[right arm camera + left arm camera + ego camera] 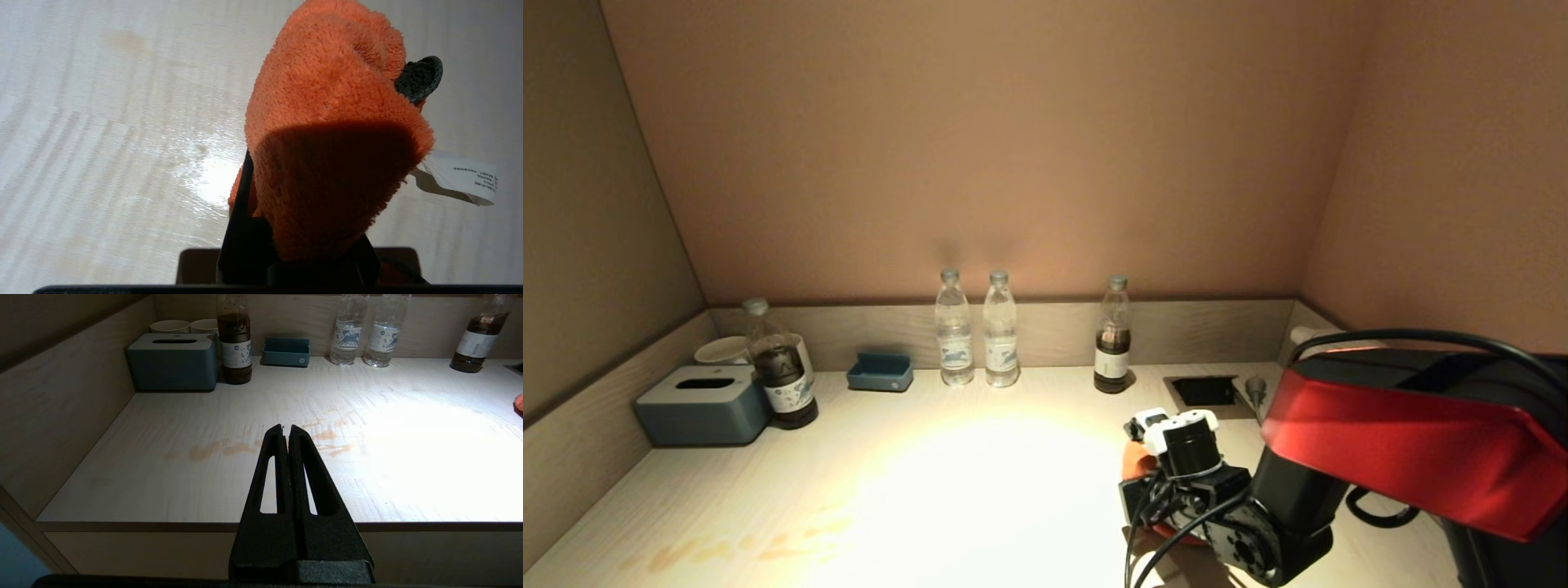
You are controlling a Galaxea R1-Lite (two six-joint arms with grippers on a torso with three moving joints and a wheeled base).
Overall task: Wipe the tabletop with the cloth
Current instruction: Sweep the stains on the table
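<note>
The right gripper [286, 228] clamps the orange cloth [331, 134], bunched over its fingers just above the tabletop [102, 143]. Well to its left lies a brownish stain [229, 448], beyond the left gripper [286, 430], pressed closed and empty.

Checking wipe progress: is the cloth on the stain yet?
No, the cloth in the right gripper sits far right of the stain.

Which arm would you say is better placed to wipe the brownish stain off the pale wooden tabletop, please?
Probably the right. The right gripper is shut on the fluffy orange cloth over the pale wooden tabletop. The left gripper is shut and empty, though it points at the brownish stain.
</note>
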